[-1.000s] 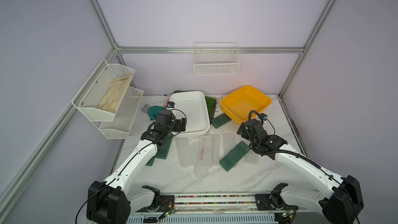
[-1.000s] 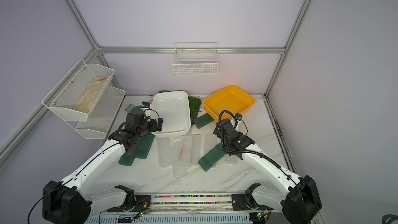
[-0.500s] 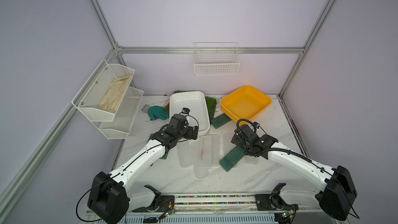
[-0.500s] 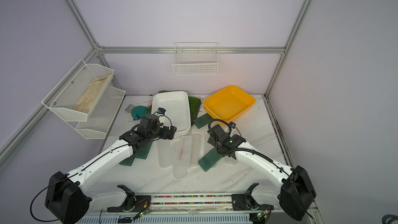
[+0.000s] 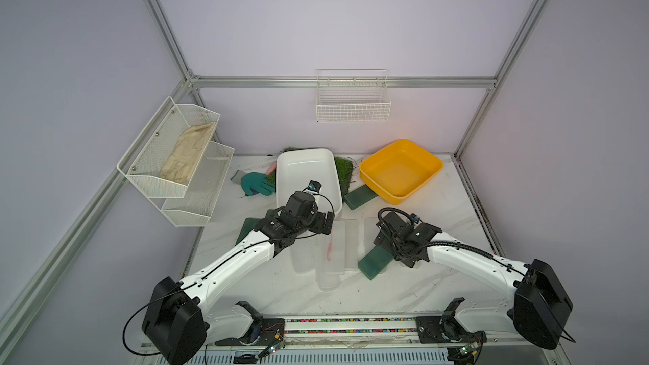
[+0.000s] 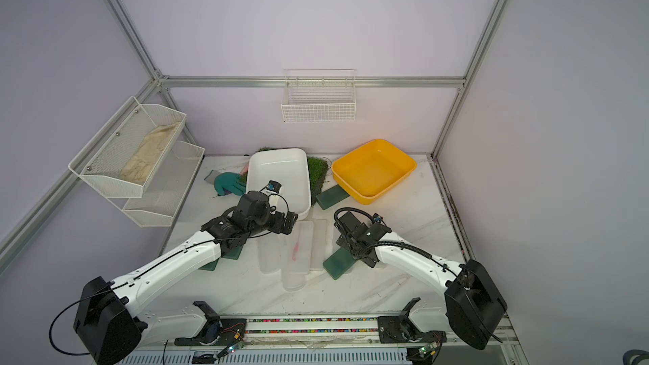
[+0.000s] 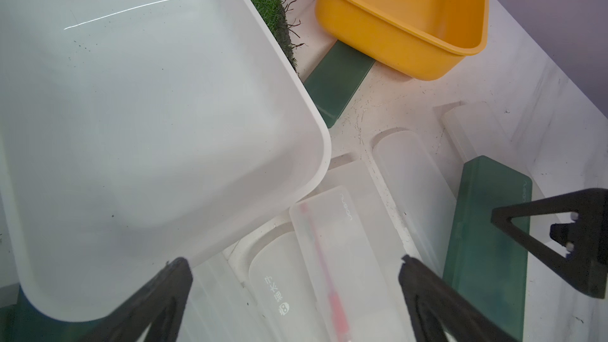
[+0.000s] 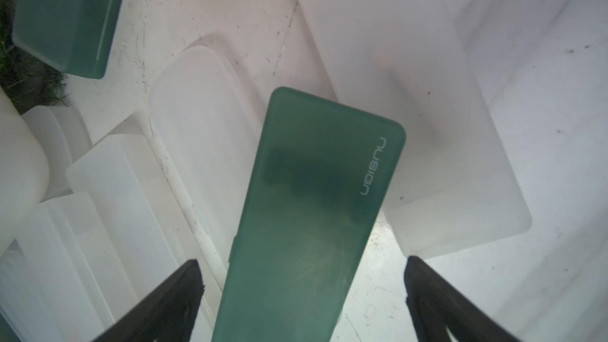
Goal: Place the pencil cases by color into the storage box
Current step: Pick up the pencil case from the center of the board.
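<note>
Left tool [image 7: 292, 259] wide; right tool [image 8: 302, 259] wide | green cases [image 5: 374, 263] four | bins [image 5: 305, 150] two

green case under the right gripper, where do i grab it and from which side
Grip the green case across its narrow width near mid-length, from straight above: it lies flat and long, both long edges exposed, and the open right gripper is lined up astride it.

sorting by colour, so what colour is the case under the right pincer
The case is dark green with white lettering; clearest in the right wrist view.
</note>
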You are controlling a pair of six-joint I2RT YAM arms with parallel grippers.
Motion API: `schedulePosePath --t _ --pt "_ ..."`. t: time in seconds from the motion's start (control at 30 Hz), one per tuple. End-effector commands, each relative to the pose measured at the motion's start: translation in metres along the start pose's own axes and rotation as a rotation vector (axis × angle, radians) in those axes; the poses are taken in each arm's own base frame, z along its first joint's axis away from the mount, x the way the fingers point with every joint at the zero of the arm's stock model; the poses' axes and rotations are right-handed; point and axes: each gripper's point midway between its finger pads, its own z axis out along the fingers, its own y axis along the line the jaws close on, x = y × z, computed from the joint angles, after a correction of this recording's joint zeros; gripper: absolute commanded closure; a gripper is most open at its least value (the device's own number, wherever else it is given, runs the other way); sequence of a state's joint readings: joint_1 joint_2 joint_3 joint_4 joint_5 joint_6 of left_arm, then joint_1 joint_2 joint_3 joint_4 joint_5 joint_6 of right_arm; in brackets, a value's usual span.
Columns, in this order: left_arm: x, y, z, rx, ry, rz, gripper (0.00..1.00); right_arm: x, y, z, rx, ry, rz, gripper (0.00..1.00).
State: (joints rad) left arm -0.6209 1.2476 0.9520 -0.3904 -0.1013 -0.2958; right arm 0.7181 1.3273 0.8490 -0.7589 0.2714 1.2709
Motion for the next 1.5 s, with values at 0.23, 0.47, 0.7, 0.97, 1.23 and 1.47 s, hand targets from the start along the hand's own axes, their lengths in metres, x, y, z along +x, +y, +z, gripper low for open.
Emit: schedulePosePath --t 0.23,0.47,0.7,0.97,1.23,1.47 --pt "-0.025 -0.011 -0.020 0.033 -0.079 -0.030 0.00 0.017 -0.004 0.028 0.061 0.049 0.042 0.03" --pt "-0.029 -0.013 -0.028 0.045 -0.099 -0.024 0.00 0.024 0.001 0.043 0.064 0.074 0.060 0.03" --pt "-0.029 -0.013 -0.031 0.045 -0.102 -0.021 0.00 0.024 0.002 0.047 0.075 0.071 0.065 0.08" --pt "-0.032 -0.014 -0.031 0.051 -0.105 -0.024 0.00 0.004 0.014 0.028 0.044 0.001 0.035 0.35" --pt "-0.035 -0.016 -0.028 0.045 -0.081 -0.008 0.00 -0.019 0.035 -0.004 -0.006 -0.063 -0.011 0.41" --pt "-0.035 -0.016 -0.016 0.034 -0.052 -0.004 0.00 -0.046 0.059 -0.043 -0.077 -0.146 -0.057 0.42"
